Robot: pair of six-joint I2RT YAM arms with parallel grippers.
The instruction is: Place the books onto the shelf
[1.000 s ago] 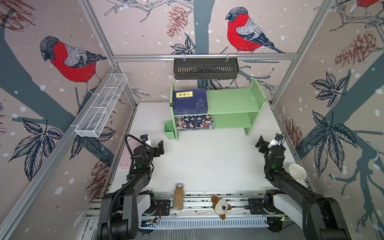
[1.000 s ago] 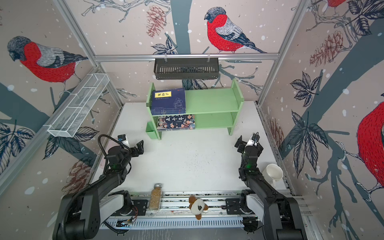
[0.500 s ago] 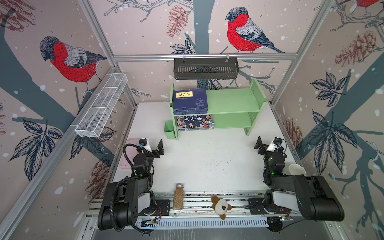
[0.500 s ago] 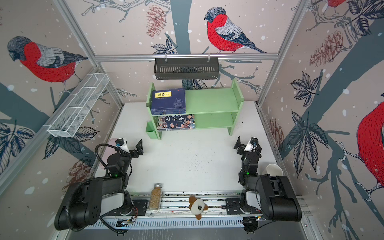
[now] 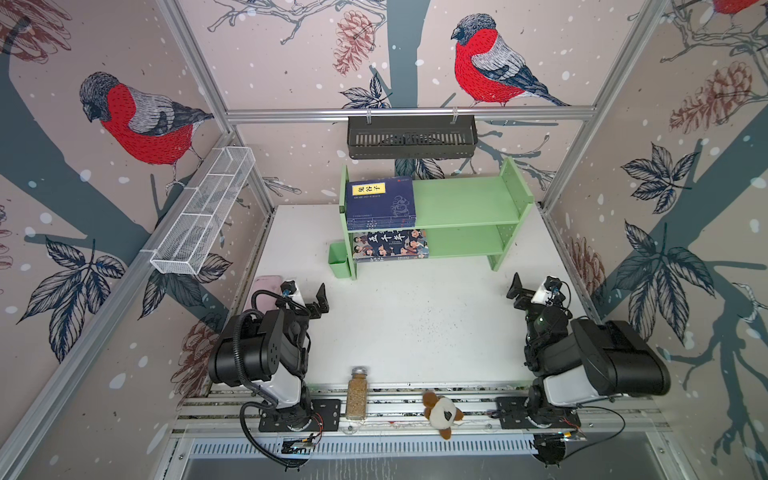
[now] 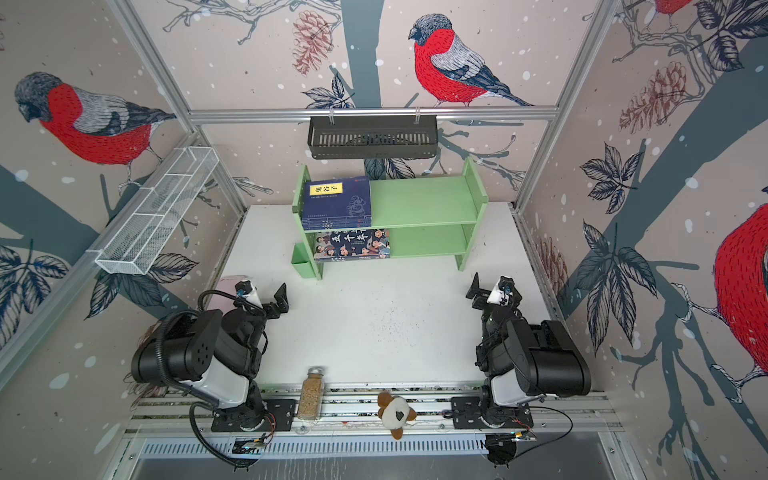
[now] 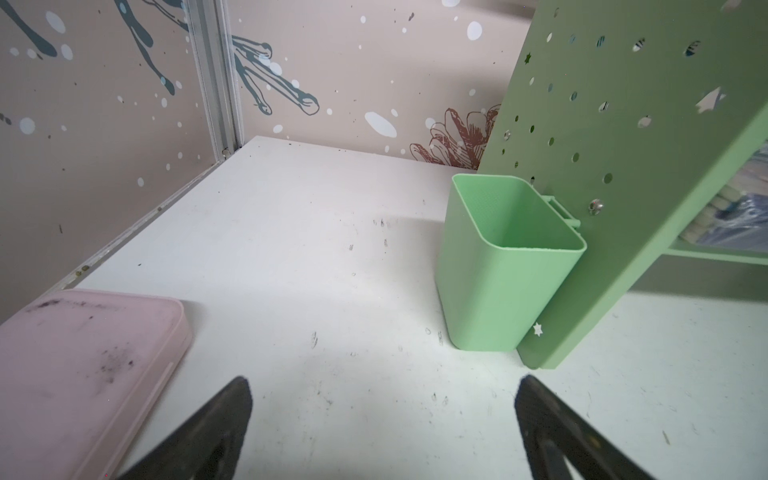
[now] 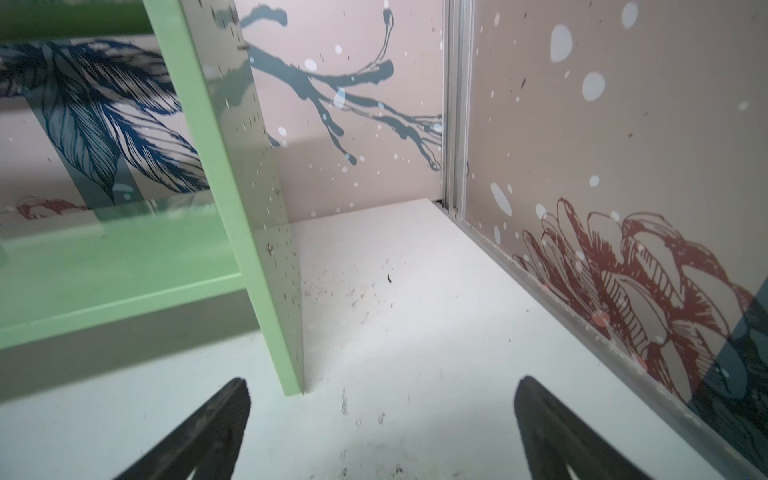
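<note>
Both arms are folded back at the bottom of the frame in both top views, nothing in either one. Left gripper [image 7: 383,381]: jaws spread wide over bare white table [image 5: 415,316], nothing between them. Right gripper [image 8: 382,381]: same, jaws spread wide and nothing pinched. The light green shelf [image 5: 465,199] stands at upper centre against the back wall, under the black slotted basket [image 5: 411,137]. The stack of thin navy books [image 5: 380,201] lies flat on the left end of the top board, yellow title label facing up; can't make out the exact count from the edges. The cartoon-cover book [image 5: 390,245] lies flat on the left end of the lower board, directly below the stack. The right half of both boards is bare. The small green cup [image 7: 498,270] hangs on the outside of the shelf's left side panel, and the left wrist view shows nothing in it. A pink flat slab [image 7: 83,365] lies on the table just beside the left gripper, not touching it. White wire mesh basket [image 5: 203,212] is on the left wall. Spice jar [image 5: 357,392] and plush toy [image 5: 442,411] sit on the front rail at bottom centre, well apart from both grippers.
</note>
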